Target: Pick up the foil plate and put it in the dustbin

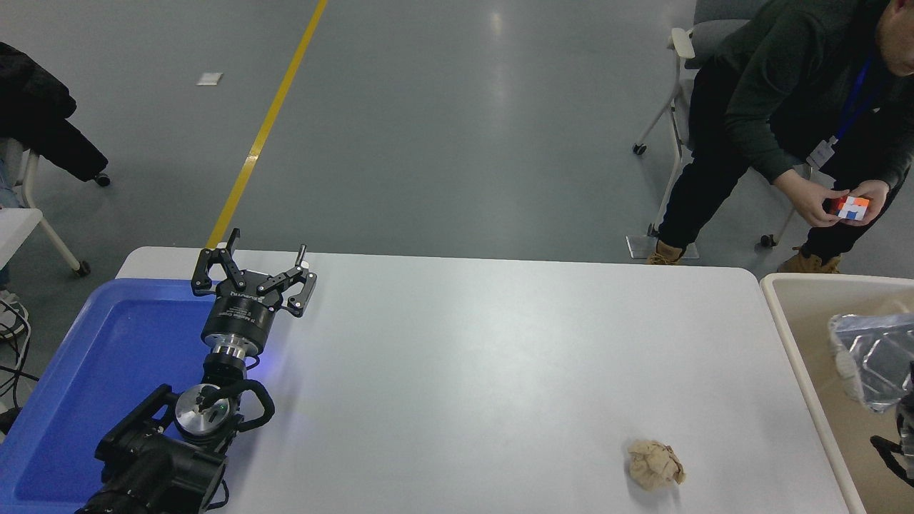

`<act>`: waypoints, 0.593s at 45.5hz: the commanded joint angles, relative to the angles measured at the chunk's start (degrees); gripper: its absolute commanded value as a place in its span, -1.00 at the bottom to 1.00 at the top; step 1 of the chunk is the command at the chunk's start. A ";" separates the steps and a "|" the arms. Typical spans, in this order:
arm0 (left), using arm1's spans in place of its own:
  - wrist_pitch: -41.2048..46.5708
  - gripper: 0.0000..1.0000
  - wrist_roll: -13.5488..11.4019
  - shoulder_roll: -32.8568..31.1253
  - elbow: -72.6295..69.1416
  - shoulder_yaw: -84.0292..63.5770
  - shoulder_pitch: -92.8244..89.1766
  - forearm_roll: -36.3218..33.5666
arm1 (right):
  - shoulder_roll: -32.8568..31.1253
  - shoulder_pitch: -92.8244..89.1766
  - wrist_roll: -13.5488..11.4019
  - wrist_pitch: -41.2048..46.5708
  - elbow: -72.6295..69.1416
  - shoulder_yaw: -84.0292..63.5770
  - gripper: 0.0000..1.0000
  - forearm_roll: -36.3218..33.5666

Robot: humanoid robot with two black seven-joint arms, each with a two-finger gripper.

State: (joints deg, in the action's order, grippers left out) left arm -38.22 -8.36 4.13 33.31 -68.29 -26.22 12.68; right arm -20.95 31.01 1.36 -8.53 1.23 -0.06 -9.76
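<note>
a: where's the right gripper (901, 428)?

b: only a dark sliver of it shows at the 4 o'clock edge of the view. it sits just under the foil plate (875, 357), touching it, but i can't tell how wide it is or whether it truly has the plate.

a: and the plate itself?

b: over the dustbin (789, 335), inside its rim line, tilted with its ridged base toward the camera. whether it hangs in the air or rests on something i can't say.

a: what could go wrong?

b: it's close to the bin's near wall. foil is light and catches air, so a release with sideways drift could leave it propped on the rim or tip it onto the table (500, 357).

a: anything else around?

b: a crumpled brown paper ball (655, 465) lies at 5 o'clock, well apart from the bin. the left gripper (253, 275) is parked at 9 o'clock, spread wide and holding nothing, beside the blue tray (93, 371).
</note>
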 commanded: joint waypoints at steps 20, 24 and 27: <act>-0.01 0.98 0.01 0.00 0.00 0.00 0.03 -0.02 | -5.50 4.58 -0.39 5.36 0.00 0.41 1.00 0.62; -0.01 0.98 0.01 0.00 0.00 0.00 0.03 -0.02 | -7.52 6.95 -0.48 8.17 0.00 -0.12 1.00 1.76; -0.01 0.98 0.01 0.00 0.00 0.00 0.03 -0.02 | -8.75 10.20 -0.56 8.88 -0.08 -1.35 1.00 4.74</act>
State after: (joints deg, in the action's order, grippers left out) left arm -38.22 -8.36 4.13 33.31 -68.29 -26.25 12.66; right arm -25.83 34.66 1.08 -3.87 1.24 0.49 -9.06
